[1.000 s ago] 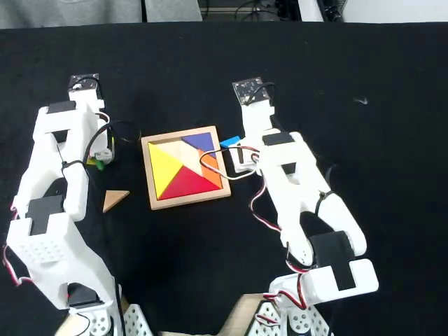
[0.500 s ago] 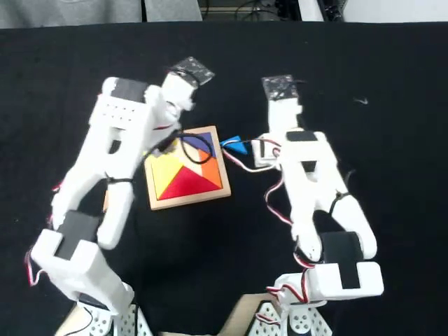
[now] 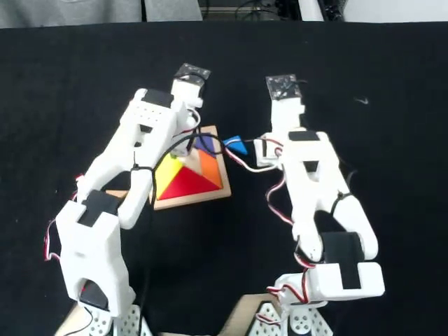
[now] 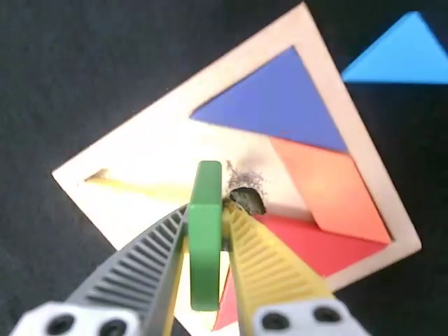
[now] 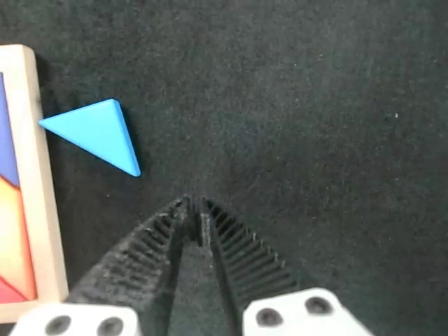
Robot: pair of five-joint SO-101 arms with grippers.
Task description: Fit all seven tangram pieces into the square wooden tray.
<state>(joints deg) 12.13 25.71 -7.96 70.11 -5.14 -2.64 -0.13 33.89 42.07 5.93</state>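
While the left gripper (image 4: 207, 210) grips a green piece (image 4: 205, 241) over the wooden tray (image 3: 203, 198), the right gripper (image 5: 192, 210) hangs empty.

On the black desk (image 3: 364, 70) the left arm (image 3: 133, 161) leans across the tray's left side. Its jaws are clamped on the green piece, held on edge above bare wood. The right arm (image 3: 308, 175) stands right of the tray, jaws pinched almost together on nothing. The tray lies between the arms and holds a red triangle (image 3: 189, 183), a yellow triangle (image 3: 166, 175), a dark blue triangle (image 4: 273, 101) and an orange parallelogram (image 4: 329, 185). A light blue triangle (image 3: 236, 145) lies just beside its far right corner.
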